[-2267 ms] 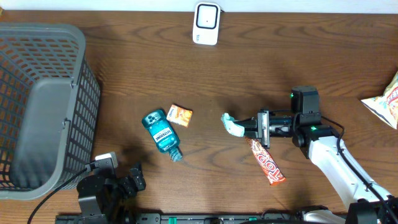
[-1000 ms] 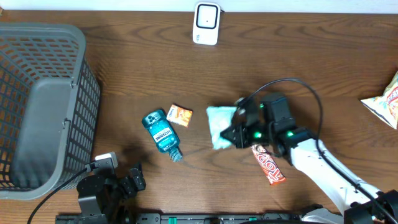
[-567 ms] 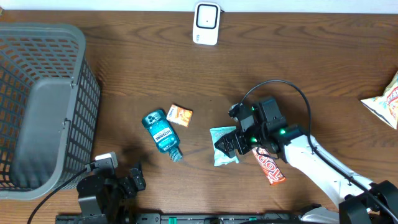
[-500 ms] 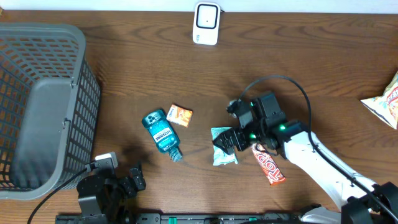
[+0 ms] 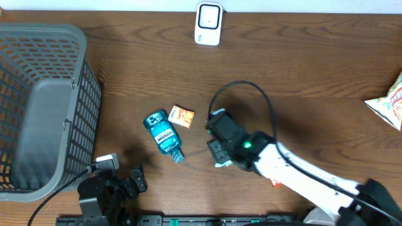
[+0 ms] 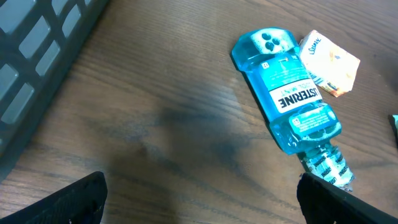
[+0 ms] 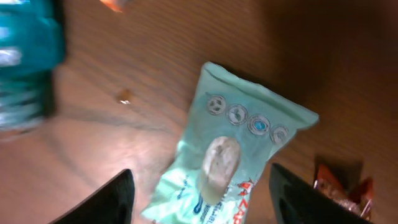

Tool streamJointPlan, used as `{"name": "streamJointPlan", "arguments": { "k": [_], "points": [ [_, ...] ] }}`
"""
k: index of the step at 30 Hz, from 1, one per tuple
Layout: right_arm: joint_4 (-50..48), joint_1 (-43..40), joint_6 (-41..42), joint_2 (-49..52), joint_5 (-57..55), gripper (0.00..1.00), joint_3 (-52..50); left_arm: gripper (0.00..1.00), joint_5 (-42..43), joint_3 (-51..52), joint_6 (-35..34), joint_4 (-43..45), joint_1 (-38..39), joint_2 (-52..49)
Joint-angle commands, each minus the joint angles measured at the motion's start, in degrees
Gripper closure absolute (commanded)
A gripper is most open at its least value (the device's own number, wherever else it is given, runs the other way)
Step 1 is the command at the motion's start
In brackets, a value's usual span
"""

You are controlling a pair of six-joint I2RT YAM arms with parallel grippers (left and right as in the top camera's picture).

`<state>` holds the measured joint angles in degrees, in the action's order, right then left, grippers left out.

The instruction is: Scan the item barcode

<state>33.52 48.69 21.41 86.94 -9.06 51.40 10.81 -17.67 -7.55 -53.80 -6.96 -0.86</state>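
The mint-green snack packet (image 7: 239, 155) lies flat on the brown wooden desk (image 5: 301, 69), a little off centre toward 5 o'clock. In the overhead view it is almost wholly hidden under the right arm's wrist. The right hand (image 7: 200, 169) hangs directly above it, its two dark fingers (image 7: 118, 199) spread apart with the packet between them. Neither finger can be seen pressing the wrapper, so the packet rests on the desk unheld. In the wrist view the packet is tilted, its crimped top end pointing to about 1 o'clock. At its 4 o'clock lies a red candy-bar wrapper (image 7: 339, 183), near it but not touching.

At 9 o'clock from the packet a teal clear-plastic mouthwash bottle (image 5: 163, 135) lies on its side, cap toward 5 o'clock. A small orange-and-white sachet (image 5: 183, 116) sits at the bottle's 1 o'clock, right against its base end. The white barcode scanner (image 5: 208, 23) stands at the desk's 12 o'clock edge, well apart from the packet. A grey plastic lattice basket (image 5: 38, 107) fills the 9 o'clock side, and a printed crisp bag (image 5: 388, 103) pokes in at 3 o'clock.

The left hand (image 5: 129, 182) sits low at 7 o'clock, its fingers (image 6: 74, 202) spread wide over bare desk. The bottle and sachet lie ahead of it, toward 1 o'clock in its own wrist view.
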Motion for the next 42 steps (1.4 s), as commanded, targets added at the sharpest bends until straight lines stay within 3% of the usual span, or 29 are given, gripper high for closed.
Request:
{"name": "streamJointPlan", "arguments": {
  "k": [1,12,18,21,24,26,27,30,33,36,40,42],
  "points": [
    [0.39,1.64,6.43,3.52,-7.34,0.5,0.46,0.02,0.15,0.44,-0.24,-1.9,-0.04,0.2],
    [4.42,3.87,8.81,6.01,-9.49,0.53,0.57,0.02,0.13,0.44,-0.24,-1.9,-0.04,0.2],
    [4.63,3.8,10.78,12.2,-8.66,0.58,0.57,0.02,0.15,0.44,-0.24,-1.9,-0.04,0.2],
    [4.52,3.76,10.69,14.58,-7.85,0.63,0.68,0.02,0.13,0.44,-0.24,-1.9,-0.04,0.2],
    [7.04,3.43,10.21,14.01,-7.93,0.81,3.26,0.02,0.13,0.44,-0.24,-1.9,-0.04,0.2],
    [10.56,3.21,10.21,13.38,-7.98,0.81,7.04,0.02,0.13,0.44,-0.26,-1.9,-0.04,0.2],
    [12.79,3.15,10.23,12.98,-7.98,0.78,9.66,0.02,0.15,0.44,-0.24,-1.9,-0.04,0.2],
    [18.62,2.71,9.46,11.47,-7.98,0.35,16.9,0.02,0.15,0.44,-0.24,-1.9,-0.04,0.2],
    [21.35,2.19,8.48,10.27,-7.98,0.32,21.64,0.02,0.13,0.44,-0.24,-1.9,-0.04,0.2],
    [20.46,2.19,8.52,10.49,-7.98,0.49,21.62,0.02,0.15,0.44,-0.24,-1.9,-0.04,0.2],
    [18.95,1.42,10.99,11.21,-7.96,0.87,18.1,0.02,0.13,0.44,-0.24,-1.9,-0.04,0.2],
    [18.69,1.03,12.15,11.3,-7.98,0.92,16.68,0.02,0.15,0.44,-0.24,-1.9,-0.04,0.2]
  ]
}}
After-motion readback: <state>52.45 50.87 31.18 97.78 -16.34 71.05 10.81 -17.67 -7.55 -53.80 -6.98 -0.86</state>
